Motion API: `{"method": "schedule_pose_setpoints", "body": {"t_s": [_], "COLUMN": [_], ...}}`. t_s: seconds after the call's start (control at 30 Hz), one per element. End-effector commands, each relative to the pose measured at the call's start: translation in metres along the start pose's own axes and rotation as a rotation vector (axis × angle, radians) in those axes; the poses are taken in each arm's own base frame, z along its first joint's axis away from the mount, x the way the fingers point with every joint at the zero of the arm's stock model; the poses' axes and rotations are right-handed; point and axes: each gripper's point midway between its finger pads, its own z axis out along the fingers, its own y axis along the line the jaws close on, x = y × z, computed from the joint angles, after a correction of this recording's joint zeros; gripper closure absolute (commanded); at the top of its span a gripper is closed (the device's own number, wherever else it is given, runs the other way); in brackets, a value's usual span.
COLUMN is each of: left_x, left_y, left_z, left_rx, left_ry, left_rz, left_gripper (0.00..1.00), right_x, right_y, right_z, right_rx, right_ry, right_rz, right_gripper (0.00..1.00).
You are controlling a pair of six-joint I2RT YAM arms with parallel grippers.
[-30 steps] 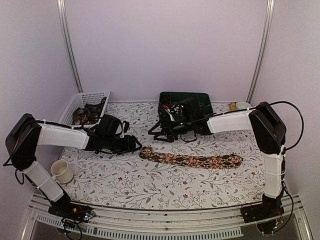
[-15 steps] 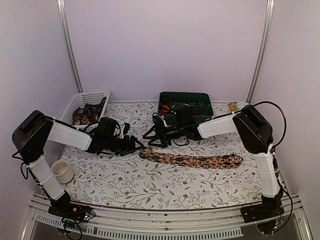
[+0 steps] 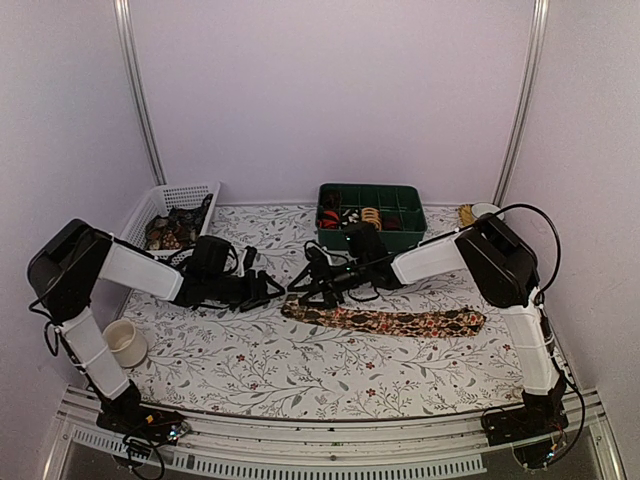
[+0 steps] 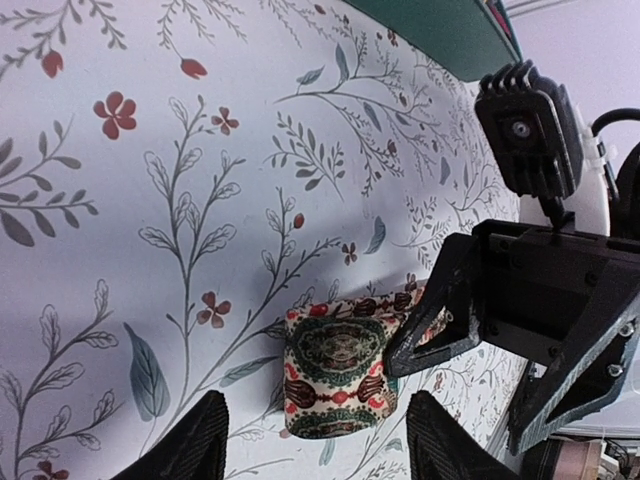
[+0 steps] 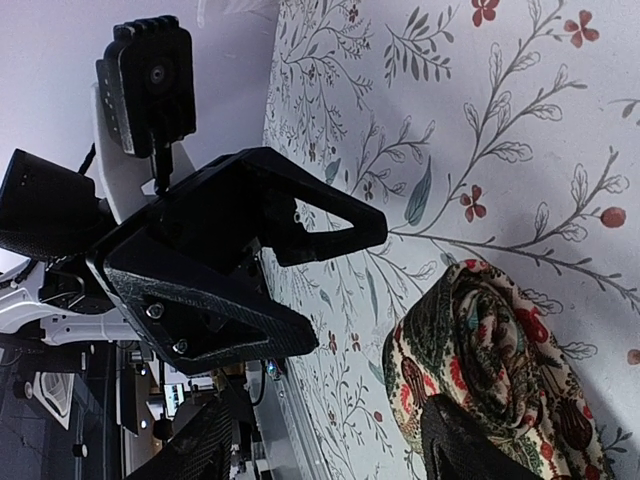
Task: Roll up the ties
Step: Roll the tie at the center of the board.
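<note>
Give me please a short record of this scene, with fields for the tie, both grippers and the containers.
tie: brown floral, lying flat on the table, the end by the grippers folded over
left gripper: open, at the folded end, holding nothing
right gripper: open, facing the left one, holding nothing
green tray: at the back, some compartments filled
white basket: back left, dark fabric inside
cup: near left, upright

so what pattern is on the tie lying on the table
The tie is dark with red and cream ornate floral medallions, clearest in the left wrist view.
</note>
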Motion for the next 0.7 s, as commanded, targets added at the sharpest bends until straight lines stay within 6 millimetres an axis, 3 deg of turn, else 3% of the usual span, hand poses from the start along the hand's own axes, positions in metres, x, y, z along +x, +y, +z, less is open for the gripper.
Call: {"method": "schedule_pose_setpoints", "body": {"t_s": [0.0, 0.27, 0.67], "left_x": [0.004, 0.015, 0.028], "left_y": [0.003, -0.003, -0.002], "left_z": [0.003, 0.007, 0.026], "left_rx": [0.030, 0.103, 0.137], "left_ry": [0.011, 0.045, 0.095], "left_rz": [-0.019, -0.029, -0.051], "left_gripper": [0.40, 0.38, 0.35], "right_x": [0.017, 0.028, 0.032], "right_y": [-0.054, -0.085, -0.092], "right_z": [0.013, 0.013, 0.012], "right_rx": [0.095, 0.173, 0.176], "right_ry": [0.036, 0.054, 0.065], "right_rz": [0.066, 0.088, 0.093], "right_gripper": [0.36, 0.36, 0.36]}}
